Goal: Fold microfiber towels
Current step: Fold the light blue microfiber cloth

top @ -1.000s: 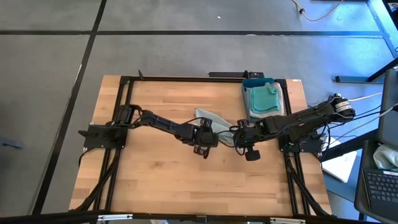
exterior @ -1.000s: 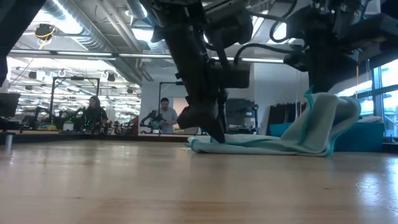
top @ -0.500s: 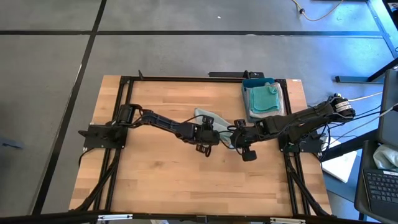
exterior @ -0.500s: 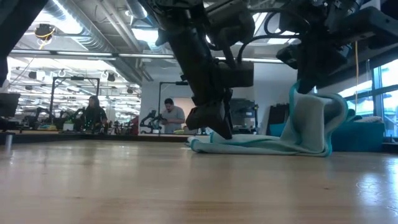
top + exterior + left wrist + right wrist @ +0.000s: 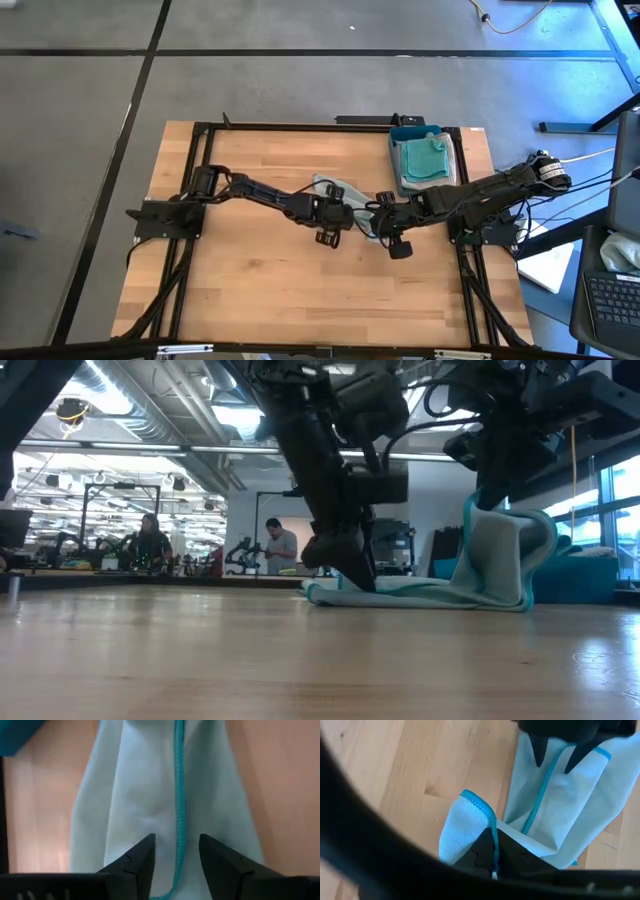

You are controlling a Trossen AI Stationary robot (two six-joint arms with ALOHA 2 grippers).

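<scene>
While the right claw (image 5: 492, 857) pinches a teal-edged corner of the pale towel (image 5: 470, 575) and lifts it at table centre, the left claw (image 5: 175, 857) hovers parted over its flat part, nine o'clock of the right; folded towels (image 5: 422, 158) lie at one o'clock.

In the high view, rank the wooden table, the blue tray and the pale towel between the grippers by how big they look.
1. Wooden table, by far the largest.
2. Blue tray with its stacked towels.
3. Pale towel; mostly hidden under the arms, so its place below the tray is unsure.

Two black jointed arms (image 5: 262, 194); black cables at the bases; dark tapered pincer fingers (image 5: 136, 862)
</scene>
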